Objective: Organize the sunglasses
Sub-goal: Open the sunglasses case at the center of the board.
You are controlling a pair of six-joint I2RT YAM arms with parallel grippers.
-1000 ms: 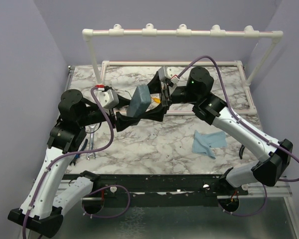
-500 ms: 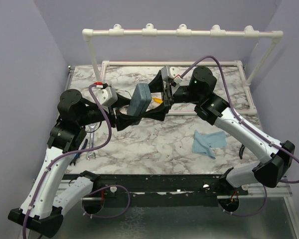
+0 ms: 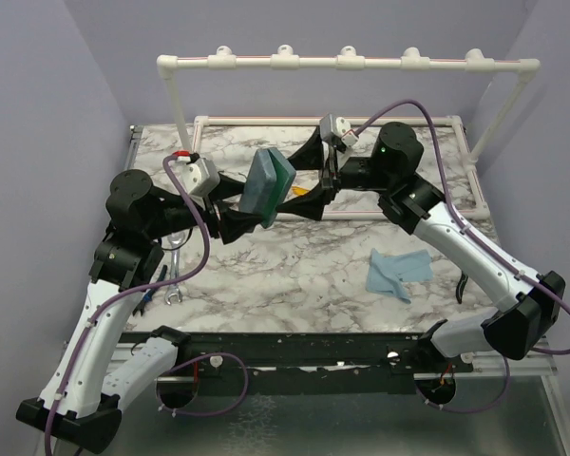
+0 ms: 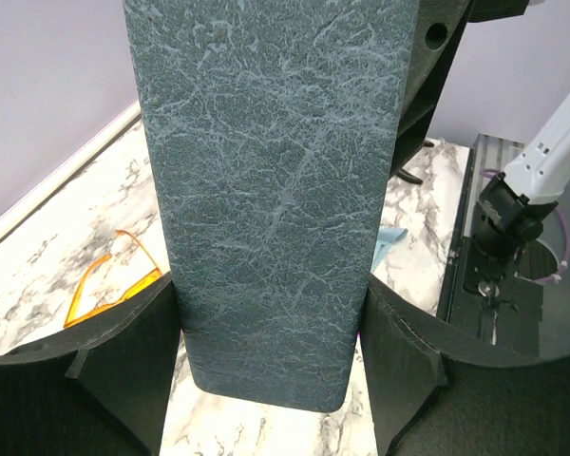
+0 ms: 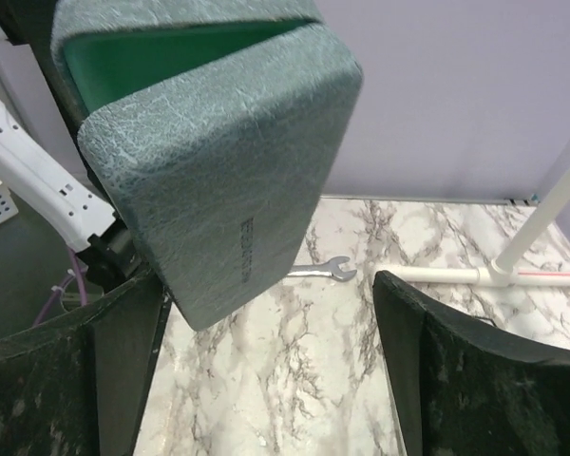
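Your left gripper (image 4: 266, 361) clamps the grey-blue case (image 4: 275, 190), lid ajar, in the air; the yellow-orange sunglasses (image 4: 114, 280) lie on the marble table (image 4: 38, 271) below, nearest your right gripper (image 5: 266, 370), whose fingers hang spread and empty.

Grey-blue case (image 3: 268, 187), blue cloth (image 3: 399, 273)

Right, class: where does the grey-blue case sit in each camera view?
Top external: grey-blue case at centre, tilted on edge.
Left wrist: case fills the middle.
Right wrist: case upper left, lid ajar.
Shared landmark: the marble table.
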